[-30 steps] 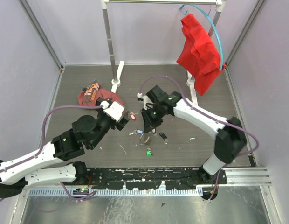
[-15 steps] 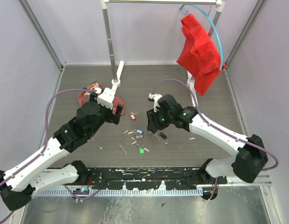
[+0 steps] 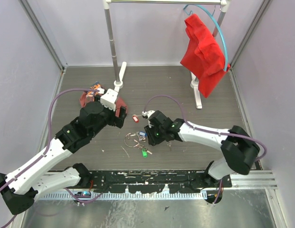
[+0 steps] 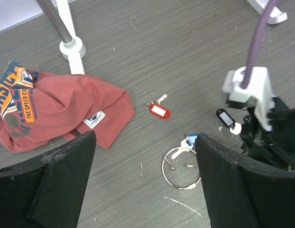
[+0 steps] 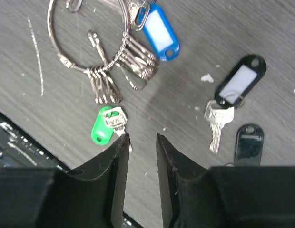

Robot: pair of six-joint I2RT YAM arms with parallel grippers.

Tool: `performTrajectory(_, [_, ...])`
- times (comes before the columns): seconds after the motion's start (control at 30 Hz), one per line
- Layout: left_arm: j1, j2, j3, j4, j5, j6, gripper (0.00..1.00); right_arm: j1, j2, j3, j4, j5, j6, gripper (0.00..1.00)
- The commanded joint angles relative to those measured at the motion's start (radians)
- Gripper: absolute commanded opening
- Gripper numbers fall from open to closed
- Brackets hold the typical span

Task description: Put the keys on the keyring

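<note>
1. Three views each gave a different part of the scene. Only the top view showed both arms whole, together with the hanging red cloth [image 3: 202,47], the blue hoop hanger [image 3: 223,38] and the rack pole [image 3: 111,42].
2. The right wrist view alone showed the keyring [image 5: 88,38] closely. It lay flat on the table [image 5: 185,109], with several small silver clips [image 5: 138,61] threaded on its wire. A blue tag [image 5: 160,32] lay at its edge and a green-tagged key [image 5: 103,129] just below it. A black-tagged key [image 5: 235,88] lay well apart, beside a second black tag [image 5: 249,142].
3. The left wrist view showed best the red-tagged key [image 4: 158,110]. It lay alone between the keyring and a crumpled red shirt [image 4: 62,107].
4. The left arm [image 3: 66,142] stretched forward up to the shirt's edge. The left pincer [image 4: 142,142] hung above the table, its jaws wide and empty.
5. The right arm [image 3: 204,135] was folded low across the middle. The right pincer [image 5: 142,142] pointed down close to the green tag, its jaws narrow with nothing between them.
</note>
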Motion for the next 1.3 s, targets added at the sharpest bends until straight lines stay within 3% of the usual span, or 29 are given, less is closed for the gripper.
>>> performTrajectory(0.0, [0.006,-0.008,0.048,-0.010,0.010,-0.009,0.91,-0.002,0.077,0.084,0.105,0.010,-0.067,0.35])
performTrajectory(0.57, [0.013,-0.081,0.079,-0.068,-0.118,-0.002,0.90,0.040,0.314,0.348,0.073,-0.162,-0.235,0.37])
performTrajectory(0.87, [0.012,-0.124,0.086,-0.086,-0.164,0.014,0.90,0.071,0.421,0.447,-0.004,-0.136,-0.277,0.37])
performTrajectory(1.27, [0.013,-0.126,0.082,-0.086,-0.150,0.017,0.90,0.096,0.463,0.463,-0.040,-0.071,-0.294,0.37])
